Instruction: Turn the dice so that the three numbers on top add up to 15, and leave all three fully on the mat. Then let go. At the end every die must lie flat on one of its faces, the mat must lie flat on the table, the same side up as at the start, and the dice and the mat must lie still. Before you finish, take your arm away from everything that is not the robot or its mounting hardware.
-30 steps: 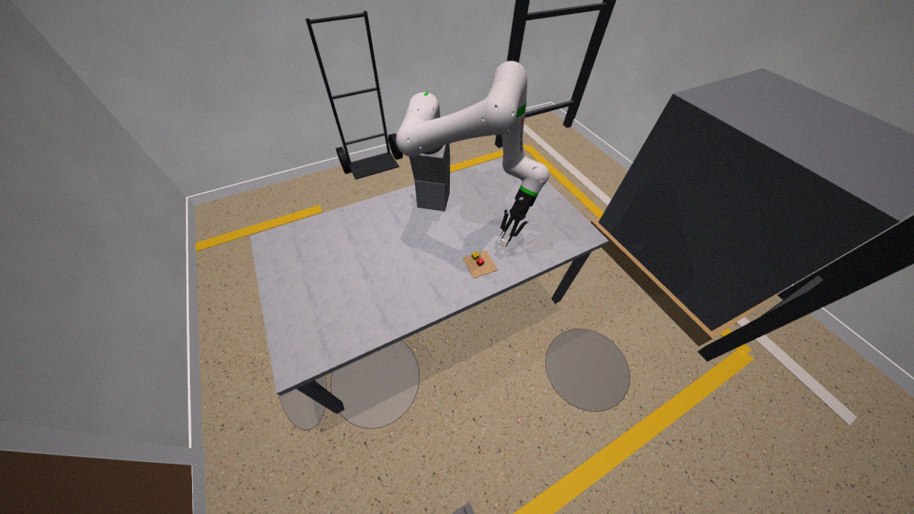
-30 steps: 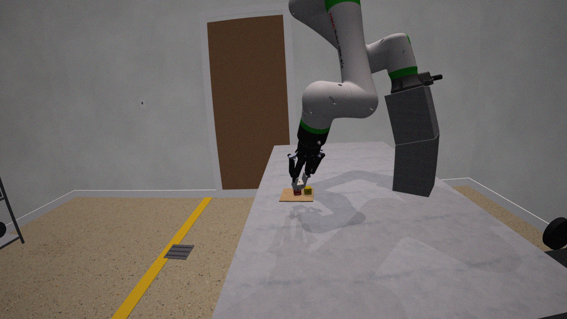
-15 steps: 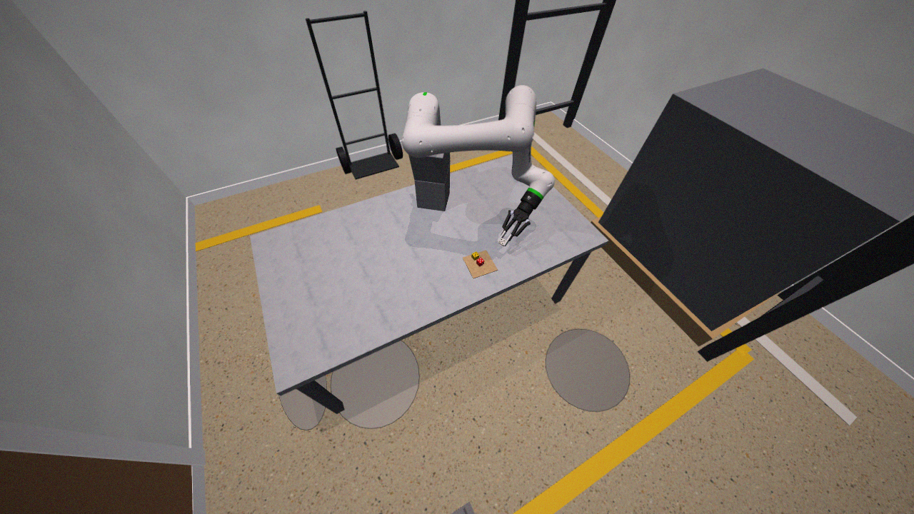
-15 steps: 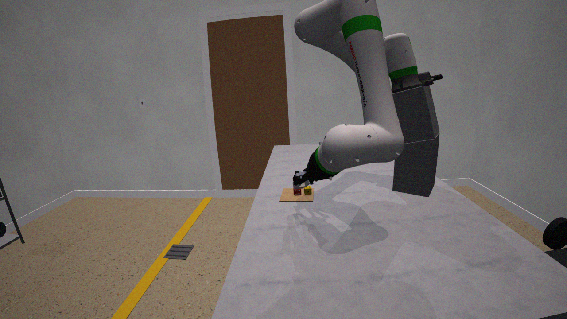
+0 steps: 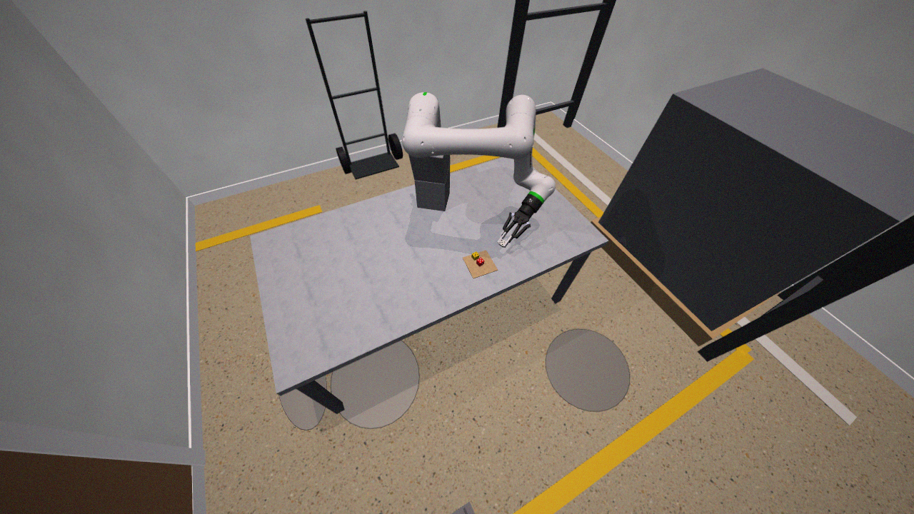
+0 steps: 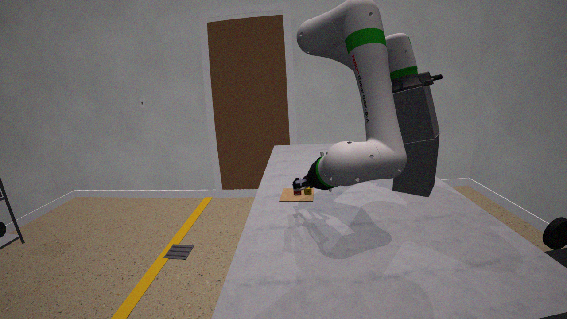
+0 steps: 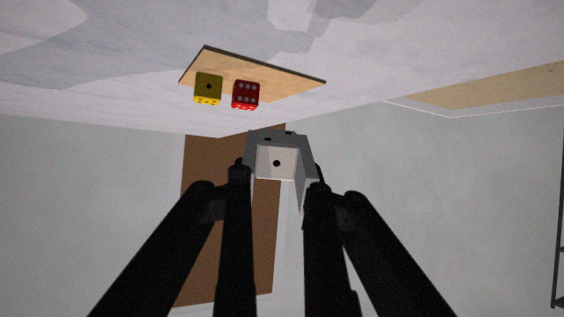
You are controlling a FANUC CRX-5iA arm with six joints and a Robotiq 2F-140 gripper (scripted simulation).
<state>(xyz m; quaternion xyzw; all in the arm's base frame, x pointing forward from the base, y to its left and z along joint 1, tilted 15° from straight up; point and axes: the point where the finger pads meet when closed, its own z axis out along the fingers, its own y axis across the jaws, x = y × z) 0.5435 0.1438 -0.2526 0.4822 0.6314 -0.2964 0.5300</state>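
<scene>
Pincer [image 5: 504, 238] [image 6: 300, 183] [image 7: 276, 147] grips white die [image 5: 502, 242] [image 7: 277, 164] clear of mat [image 5: 480, 270] [image 6: 296, 197] [image 7: 264, 81], apparently to reorient it; red die [image 5: 480, 261] [image 6: 297, 192] [image 7: 246, 93] and yellow die [image 5: 475, 255] [image 6: 307, 191] [image 7: 208, 87] rest there.

The hand [image 5: 505, 238] [image 6: 300, 183] [image 7: 276, 147] has tipped nearer level, its white die [image 5: 503, 242] [image 7: 277, 163] too.
</scene>
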